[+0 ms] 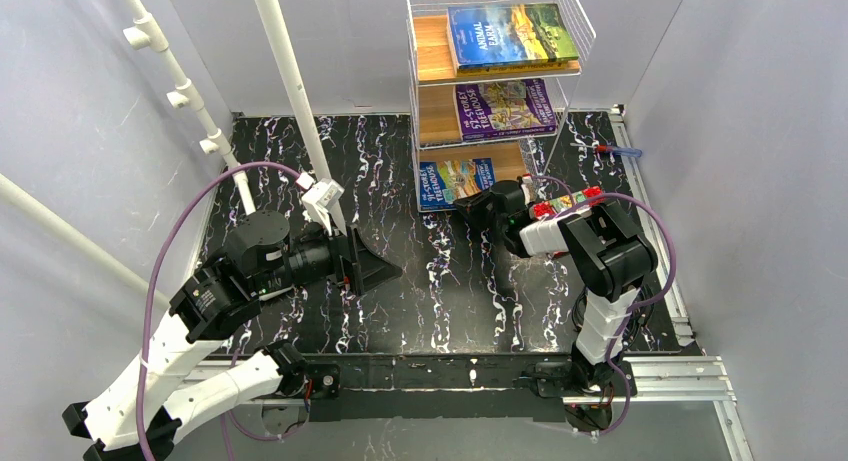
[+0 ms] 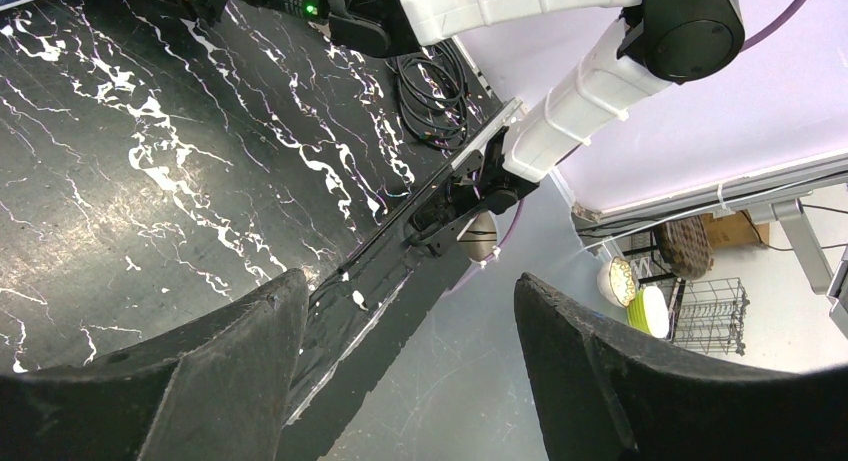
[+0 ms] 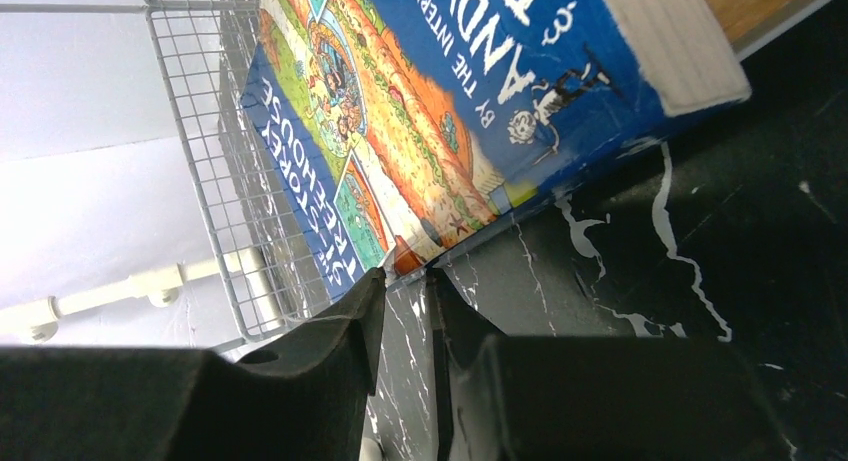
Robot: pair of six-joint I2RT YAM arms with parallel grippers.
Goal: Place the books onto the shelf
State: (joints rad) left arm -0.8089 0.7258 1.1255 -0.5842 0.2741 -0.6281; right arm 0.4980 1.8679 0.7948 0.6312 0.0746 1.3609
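Observation:
The shelf point(image 1: 418, 61) stands at the back, a white wire rack with wooden boards. A blue "Animal Farm" book point(image 1: 510, 33) lies on its top tier and a purple Treehouse book point(image 1: 505, 108) on the middle one. A blue Treehouse book point(image 1: 455, 179) lies on the bottom tier, sticking out at the front. My right gripper point(image 1: 482, 203) is at that book's near edge. In the right wrist view its jaws point(image 3: 405, 276) are nearly together, with the tips against the blue book's point(image 3: 420, 111) near edge, beside the wire mesh point(image 3: 210, 131). My left gripper point(image 1: 385, 266) point(image 2: 410, 291) hangs open and holds nothing.
White poles point(image 1: 290, 71) point(image 1: 180, 91) rise at the back left, one close to my left gripper. A small red and blue tool point(image 1: 610, 151) lies right of the shelf. White walls enclose the black marbled table point(image 1: 440, 291). A cable coil point(image 2: 430, 91) lies near my right arm point(image 2: 560, 111).

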